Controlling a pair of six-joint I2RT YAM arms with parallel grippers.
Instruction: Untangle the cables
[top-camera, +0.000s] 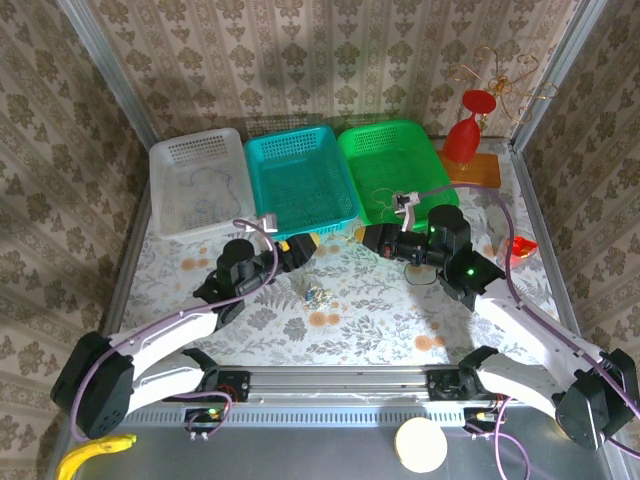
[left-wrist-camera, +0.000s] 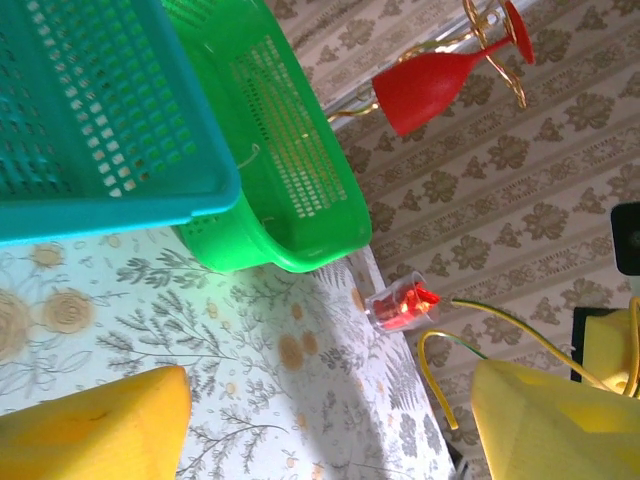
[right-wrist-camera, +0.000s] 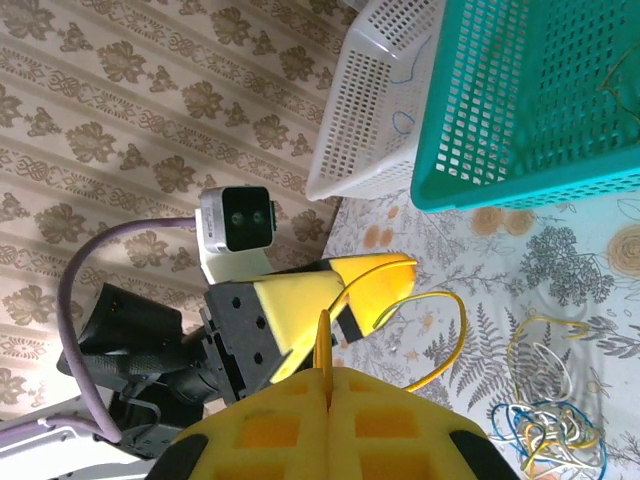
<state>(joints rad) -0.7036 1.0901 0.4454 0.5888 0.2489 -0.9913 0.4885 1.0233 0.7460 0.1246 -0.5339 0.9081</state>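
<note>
A small tangle of blue, yellow and white cables (top-camera: 318, 296) lies on the floral tablecloth between the arms, and shows low on the right in the right wrist view as the tangle (right-wrist-camera: 545, 428). My right gripper (right-wrist-camera: 325, 372) is shut on a yellow cable (right-wrist-camera: 440, 345) that loops out to the side. In the top view the right gripper (top-camera: 372, 240) faces my left gripper (top-camera: 303, 248), a short way apart. The left gripper (left-wrist-camera: 330, 385) stands wide open, with the yellow cable's curl (left-wrist-camera: 432, 375) beside its right finger (left-wrist-camera: 560, 420), touching neither pad.
Three baskets line the back: white (top-camera: 165, 160), teal (top-camera: 258, 150) and green (top-camera: 425, 140), with thin cables inside. A red goblet (top-camera: 470, 135) stands on an orange mat (top-camera: 480, 170). A small clear cup of red bits (top-camera: 520, 247) lies at the right edge.
</note>
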